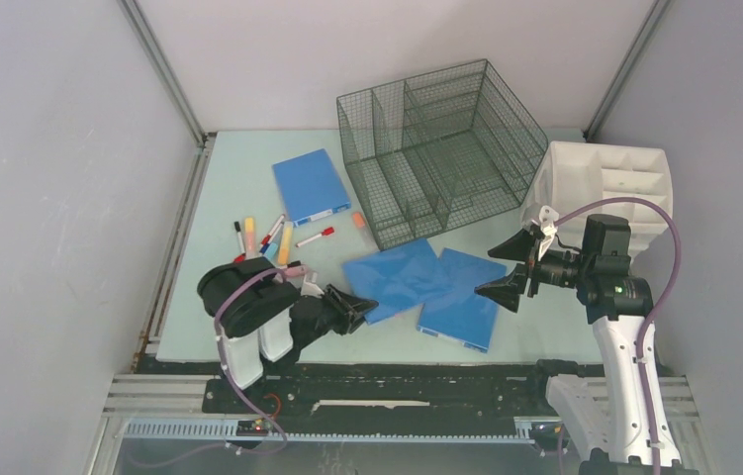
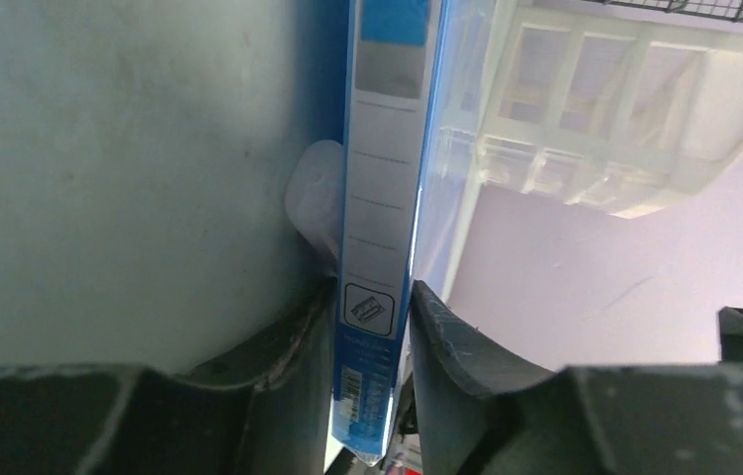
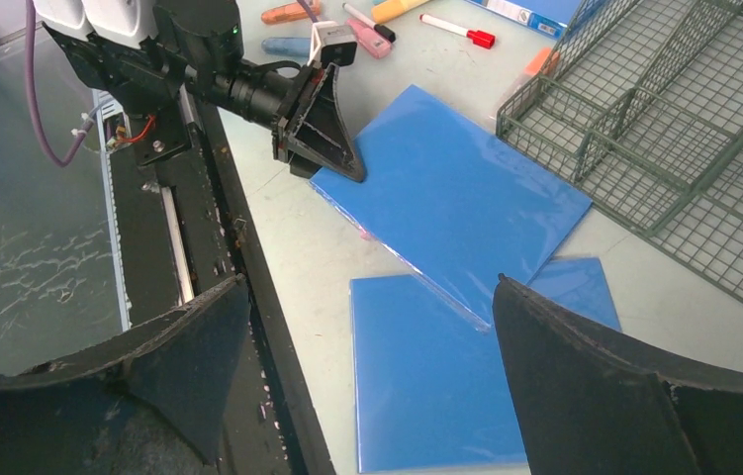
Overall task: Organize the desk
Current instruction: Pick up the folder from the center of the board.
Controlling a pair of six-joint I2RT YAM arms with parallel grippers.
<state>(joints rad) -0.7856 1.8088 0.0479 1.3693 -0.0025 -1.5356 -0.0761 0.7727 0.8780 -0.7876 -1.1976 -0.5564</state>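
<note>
Two blue books overlap near the front of the pale green desk. The upper blue book lies slanted across the lower blue book. My left gripper is at the upper book's near-left corner. In the left wrist view its fingers press both faces of that book at the spine edge, so the left gripper is shut on it. My right gripper hovers open above the lower book, with nothing between its fingers.
A third blue book lies at the back left. Several markers and an orange eraser are scattered to the left. A wire mesh organizer stands at the back, with a white plastic organizer to its right. A black rail runs along the near edge.
</note>
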